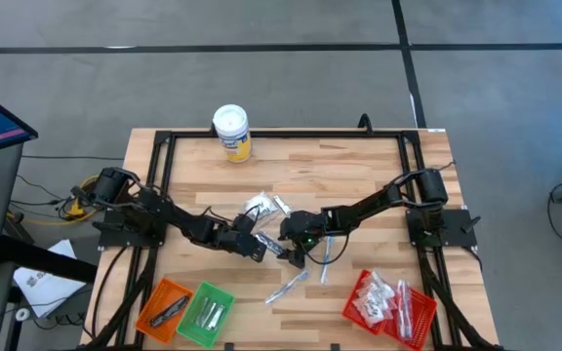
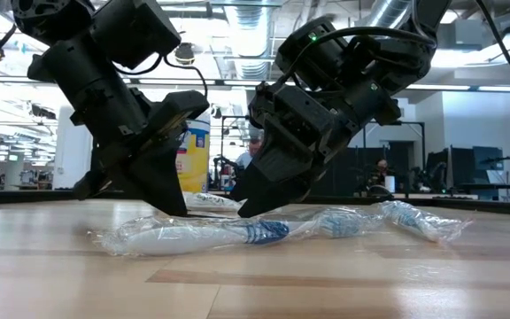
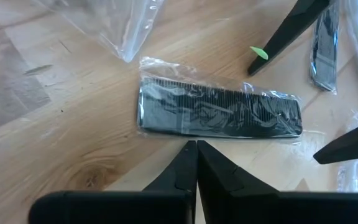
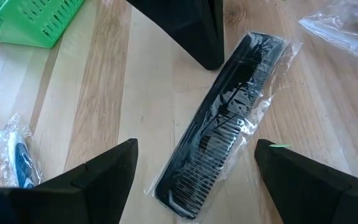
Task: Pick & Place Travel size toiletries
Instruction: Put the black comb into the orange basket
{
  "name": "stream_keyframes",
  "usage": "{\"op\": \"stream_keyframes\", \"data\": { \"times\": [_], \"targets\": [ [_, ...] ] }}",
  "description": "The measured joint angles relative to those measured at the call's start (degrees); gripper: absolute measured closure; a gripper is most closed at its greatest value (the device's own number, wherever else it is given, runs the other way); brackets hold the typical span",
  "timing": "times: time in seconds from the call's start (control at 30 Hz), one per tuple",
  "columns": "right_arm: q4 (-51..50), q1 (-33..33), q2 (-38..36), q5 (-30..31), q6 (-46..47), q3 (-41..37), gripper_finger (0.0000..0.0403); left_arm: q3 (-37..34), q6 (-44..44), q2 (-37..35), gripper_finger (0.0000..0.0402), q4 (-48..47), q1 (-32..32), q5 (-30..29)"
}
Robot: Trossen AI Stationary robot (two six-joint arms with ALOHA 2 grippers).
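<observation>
- Mid-table, I have both arms meeting over a black comb (image 4: pixel 225 124) sealed in clear wrap, lying flat on the wooden table (image 1: pixel 359 171).
- My right gripper (image 4: pixel 194 168) stands spread wide, a finger on either side of the comb, nothing held.
- My left gripper (image 3: pixel 196 155) is pinched shut and empty, its tips just beside the comb's long edge.
- Wrapped toothbrushes (image 2: pixel 202 235) lie close by.
- At the near edge: orange basket (image 1: pixel 164 307), green basket (image 1: pixel 206 314), and red basket (image 1: pixel 393 304) holding white sachets.
- A yellow canister (image 1: pixel 232 132) stands far.
</observation>
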Motion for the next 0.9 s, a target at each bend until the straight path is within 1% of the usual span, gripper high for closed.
{"op": "stream_keyframes", "data": {
  "times": [0.1, 0.23, 0.57, 0.8, 0.9],
  "targets": [
    [-0.1, 0.0, 0.0, 0.0, -0.1, 0.0, 0.0081, 0.0, 0.1, -0.5, 0.0402, 0.0, -0.1, -0.2],
    [-0.2, 0.0, 0.0, 0.0, -0.1, 0.0, 0.0081, -0.3, 0.8, -1.7, 0.0401, 0.3, -0.3, -2.3],
    [-0.1, 0.0, 0.0, 0.0, -0.1, 0.0, 0.0081, -0.2, 1.3, -1.9, 0.0401, 0.6, 0.6, -3.4],
    [-0.1, 0.0, 0.0, 0.0, -0.1, 0.0, 0.0081, -0.2, 2.3, -1.5, 0.0401, 0.4, 1.8, -2.5],
    [-0.1, 0.0, 0.0, 0.0, -0.1, 0.0, 0.0081, 0.0, 2.3, -0.6, 0.0402, 1.1, 1.8, -1.1]
  ]
}}
